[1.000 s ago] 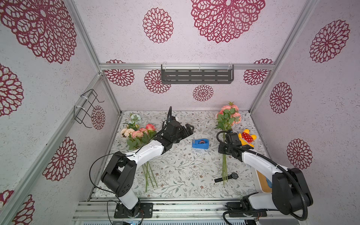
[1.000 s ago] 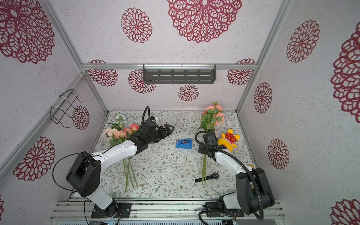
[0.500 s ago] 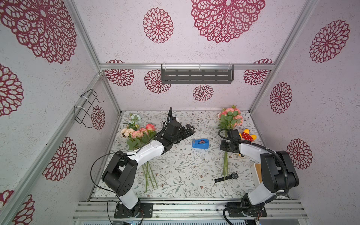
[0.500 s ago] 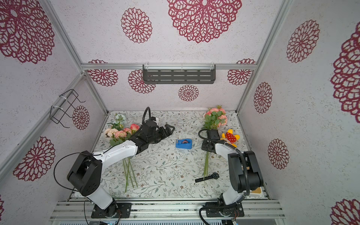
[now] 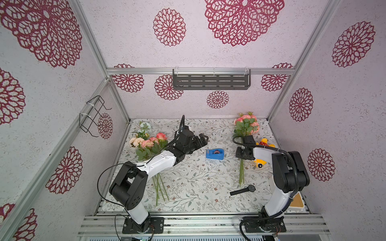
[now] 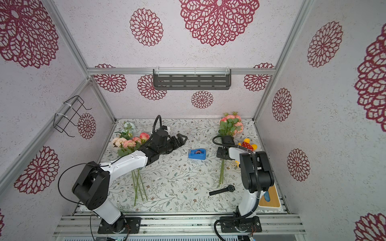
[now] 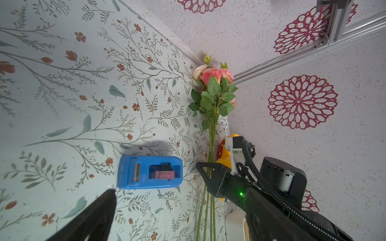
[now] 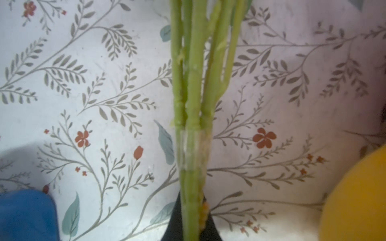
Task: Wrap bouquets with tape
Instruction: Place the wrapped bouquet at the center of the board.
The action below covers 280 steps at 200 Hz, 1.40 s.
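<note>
— Top views, both of them: what lies farthest left on the surface (image 5: 198,179)?

— The left bouquet (image 5: 149,144), with pink and peach blooms and one pale blue one. It lies near the left wall, blooms toward the back and stems toward the front. The left arm crosses over those stems.

— And the left tool (image 5: 201,140)?

— Spread wide and holding nothing. It points toward the tape dispenser (image 5: 214,154) but is apart from it. In the left wrist view the blue tape dispenser (image 7: 149,172) lies flat beyond the two dark fingers (image 7: 98,212), and the reddish roll shows in its window.

— Further right?

— The right bouquet (image 5: 246,125), blooms near the back wall and stems running toward the front. The right tool (image 5: 242,156) is pressed together on those stems, partway down. In the right wrist view a clear tape band (image 8: 193,150) circles the stems just past the tool's tips. I can't tell whether the stems are off the surface.

— Anything else?

— A black wristwatch (image 5: 244,190) lies near the stem ends. A yellow plush toy (image 5: 264,143) sits just to the right of the right tool.
</note>
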### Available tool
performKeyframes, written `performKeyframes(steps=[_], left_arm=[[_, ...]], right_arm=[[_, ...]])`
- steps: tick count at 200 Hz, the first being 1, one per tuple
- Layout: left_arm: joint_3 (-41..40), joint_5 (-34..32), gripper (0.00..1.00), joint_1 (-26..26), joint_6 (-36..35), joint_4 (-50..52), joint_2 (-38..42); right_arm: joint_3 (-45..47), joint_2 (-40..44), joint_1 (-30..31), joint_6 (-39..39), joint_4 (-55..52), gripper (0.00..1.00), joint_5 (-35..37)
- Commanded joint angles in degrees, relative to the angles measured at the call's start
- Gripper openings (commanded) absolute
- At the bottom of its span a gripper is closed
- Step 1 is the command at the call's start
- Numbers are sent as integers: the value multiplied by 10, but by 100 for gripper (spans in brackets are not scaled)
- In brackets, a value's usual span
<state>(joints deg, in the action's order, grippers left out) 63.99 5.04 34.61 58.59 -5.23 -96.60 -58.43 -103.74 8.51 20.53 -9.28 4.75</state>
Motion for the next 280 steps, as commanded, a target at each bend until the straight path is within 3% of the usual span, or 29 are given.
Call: performKeyframes(steps=[1, 119, 188, 231, 280], left_arm=[[-5, -1, 98, -3, 0, -12, -7], [-16, -3, 98, -5, 6, -21, -5], [-18, -7, 98, -6, 4, -19, -1], [-18, -8, 98, -6, 6, -20, -1], [-18, -13, 98, -6, 4, -18, 2]], right_arm=[[-20, -14, -15, -9, -20, 0, 13], [-33, -41, -5, -27, -39, 0, -5], [-49, -31, -5, -22, -61, 20, 4], [-61, -23, -4, -21, -77, 23, 15], [-77, 0, 12, -27, -105, 39, 27]])
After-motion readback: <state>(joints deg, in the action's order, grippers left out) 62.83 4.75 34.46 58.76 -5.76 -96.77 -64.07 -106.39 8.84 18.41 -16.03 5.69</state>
